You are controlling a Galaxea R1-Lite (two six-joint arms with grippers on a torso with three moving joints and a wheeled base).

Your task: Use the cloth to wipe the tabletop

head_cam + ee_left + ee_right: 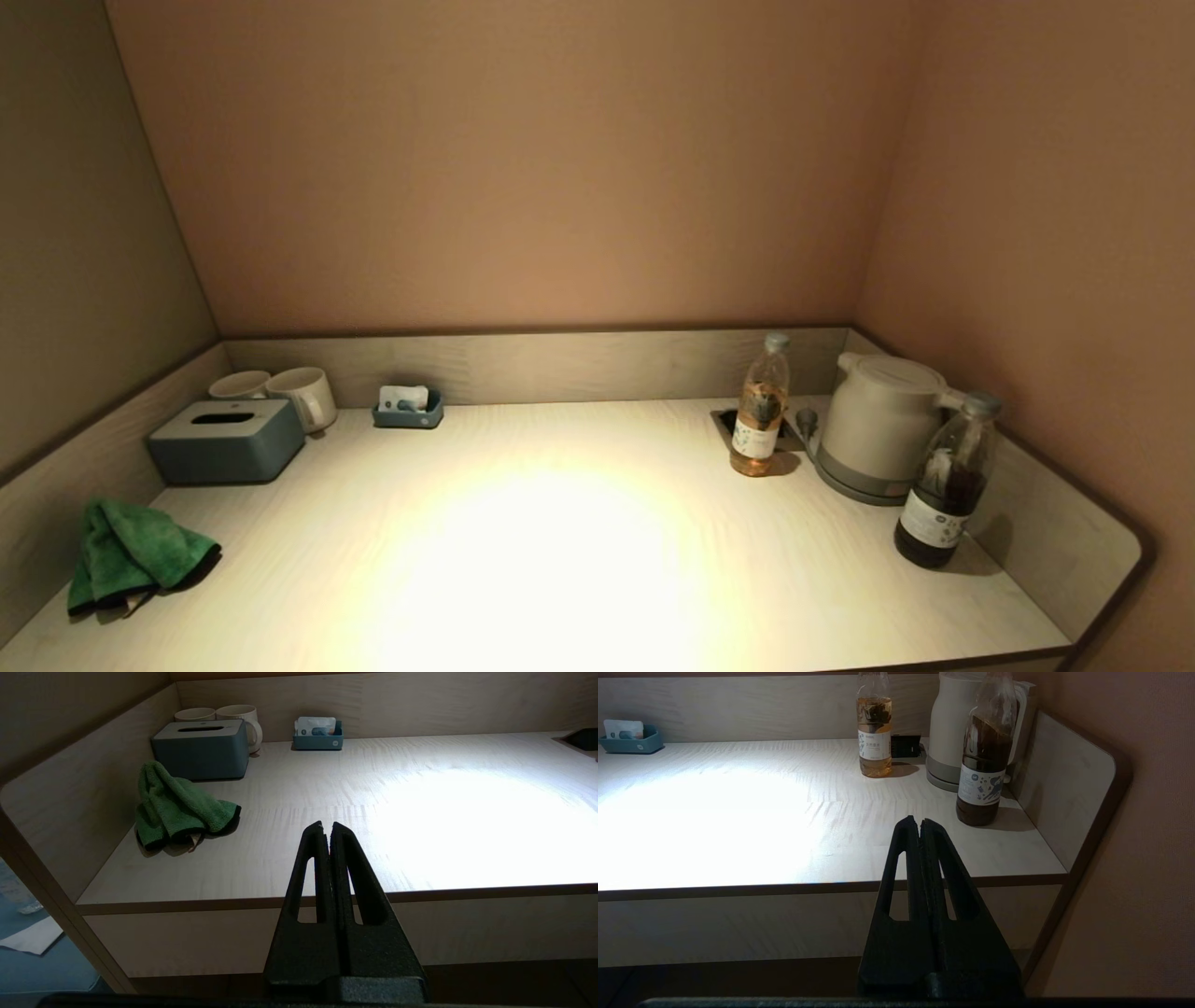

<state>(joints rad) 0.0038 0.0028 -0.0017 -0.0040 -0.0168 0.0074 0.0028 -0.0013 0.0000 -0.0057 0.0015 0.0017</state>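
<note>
A crumpled green cloth [131,555] lies on the pale wooden tabletop [560,541] at its near left, against the left side panel; it also shows in the left wrist view [180,807]. My left gripper [326,826] is shut and empty, held in front of the table's front edge, right of the cloth and apart from it. My right gripper [920,821] is shut and empty, in front of the table's front edge near the right end. Neither arm shows in the head view.
A grey tissue box [227,441], two white mugs [301,394] and a small blue tray [408,411] stand at the back left. A tea bottle [760,406], a white kettle [878,425] and a dark bottle [945,485] stand at the right. Raised panels border the back and sides.
</note>
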